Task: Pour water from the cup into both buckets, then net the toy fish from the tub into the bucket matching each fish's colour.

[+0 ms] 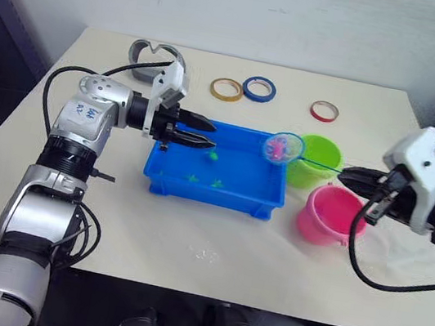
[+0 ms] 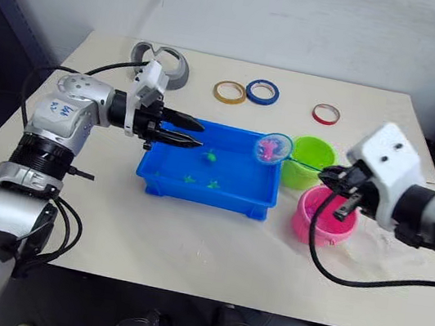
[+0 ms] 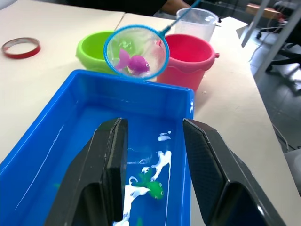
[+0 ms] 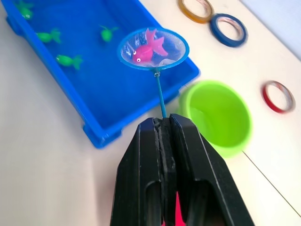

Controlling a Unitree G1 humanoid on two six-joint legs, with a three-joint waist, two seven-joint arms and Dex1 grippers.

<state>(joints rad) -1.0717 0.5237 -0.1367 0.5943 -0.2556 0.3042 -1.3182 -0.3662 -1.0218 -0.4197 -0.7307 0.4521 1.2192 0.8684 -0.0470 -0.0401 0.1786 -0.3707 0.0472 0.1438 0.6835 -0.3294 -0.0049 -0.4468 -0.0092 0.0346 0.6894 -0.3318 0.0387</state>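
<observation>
I see a cream table (image 1: 188,241) with three tape rings lying flat along its far side: a yellow ring (image 1: 227,89), a blue ring (image 1: 259,88) touching it on its right, and a red ring (image 1: 323,110) well apart further right. A grey curved holder (image 1: 153,60) sits left of the yellow ring.

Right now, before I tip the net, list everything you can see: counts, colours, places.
tub: one, blue, table centre.
green fish: four, in the tub.
net: one, light blue rim, above the tub's corner by the buckets.
pink fish: one, in the net.
green bucket: one, beside the tub.
pink bucket: one, next to the green.
cup: one, clear, right of the pink bucket.
tape rings: three, yellow, blue, red, far side.
grey holder: one, far corner.
left gripper: open, over the tub.
right gripper: shut on the net's handle.
</observation>
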